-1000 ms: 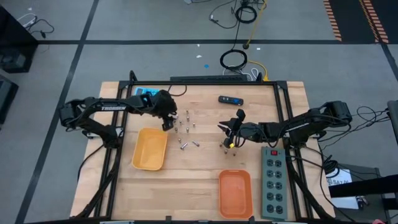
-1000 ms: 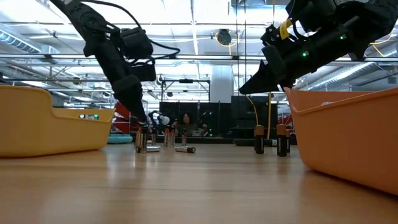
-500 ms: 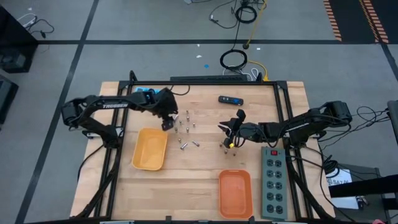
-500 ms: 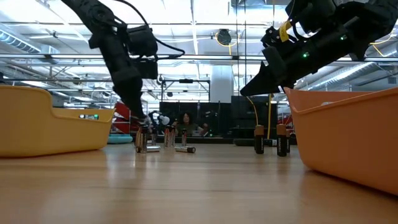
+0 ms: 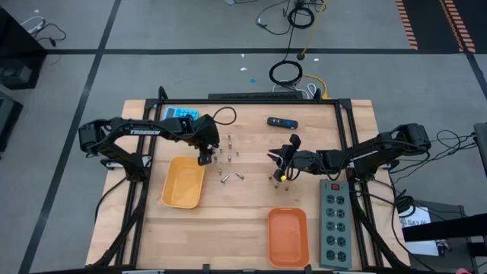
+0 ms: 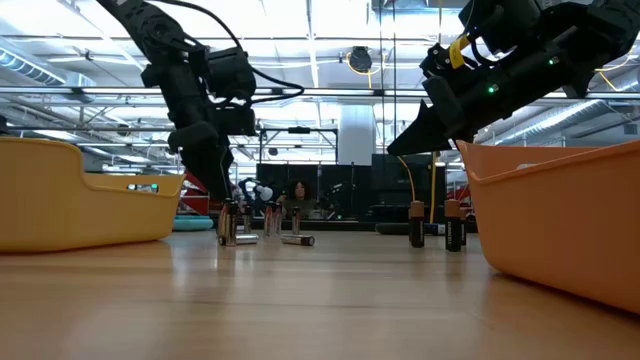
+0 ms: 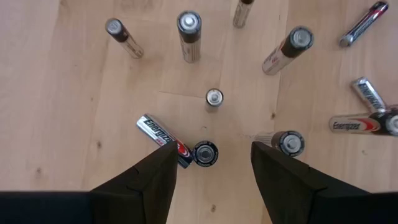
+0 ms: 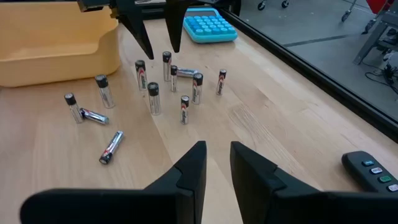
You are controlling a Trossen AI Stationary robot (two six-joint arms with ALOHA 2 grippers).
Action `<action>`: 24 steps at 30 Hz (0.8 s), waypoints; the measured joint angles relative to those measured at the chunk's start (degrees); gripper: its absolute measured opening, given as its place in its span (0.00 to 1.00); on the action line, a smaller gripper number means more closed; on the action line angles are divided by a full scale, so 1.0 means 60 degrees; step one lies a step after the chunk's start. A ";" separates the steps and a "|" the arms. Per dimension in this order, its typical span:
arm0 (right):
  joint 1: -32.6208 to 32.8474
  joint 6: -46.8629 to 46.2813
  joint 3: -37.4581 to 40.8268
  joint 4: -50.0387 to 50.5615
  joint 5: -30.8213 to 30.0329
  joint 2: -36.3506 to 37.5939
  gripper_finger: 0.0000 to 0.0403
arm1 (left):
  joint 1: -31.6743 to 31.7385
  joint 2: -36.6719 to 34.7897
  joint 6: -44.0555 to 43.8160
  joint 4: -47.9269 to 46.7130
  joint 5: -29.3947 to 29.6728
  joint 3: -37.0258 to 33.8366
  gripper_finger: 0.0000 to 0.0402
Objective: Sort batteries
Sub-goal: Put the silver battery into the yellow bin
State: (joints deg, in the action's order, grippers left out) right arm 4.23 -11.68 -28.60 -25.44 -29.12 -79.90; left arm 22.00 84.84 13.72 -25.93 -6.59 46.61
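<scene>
- High view: batteries (image 5: 227, 157), tiny metallic cylinders, cluster on the tabletop toward its far edge, just beside the yellow tray (image 5: 183, 182); left gripper (image 5: 204, 157) above them.
- Low view: most stand upright, two lie flat.
- Left wrist view: silvery caps, dark printed bodies; jaws open, empty.
- Right wrist view: right gripper (image 8: 216, 163) narrowly parted, empty.

left gripper (image 5: 204, 157) low, fingers parted (pointing down); right gripper (image 5: 280, 170) raised, fingers slightly apart

Upright batteries (image 7: 213, 98) packed close, little tool room btwn, bare wood (image 5: 243, 205) beyond
</scene>
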 joint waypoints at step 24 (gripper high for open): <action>0.0000 -0.0114 0.0000 0.0008 -0.0186 0.0000 0.16 | 0.0015 -0.0013 -0.0181 0.1840 0.0449 -0.1001 0.13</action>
State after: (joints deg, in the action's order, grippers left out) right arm 4.23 -12.37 -28.60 -25.39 -30.23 -79.90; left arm 22.09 84.76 12.64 -14.89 -3.89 40.61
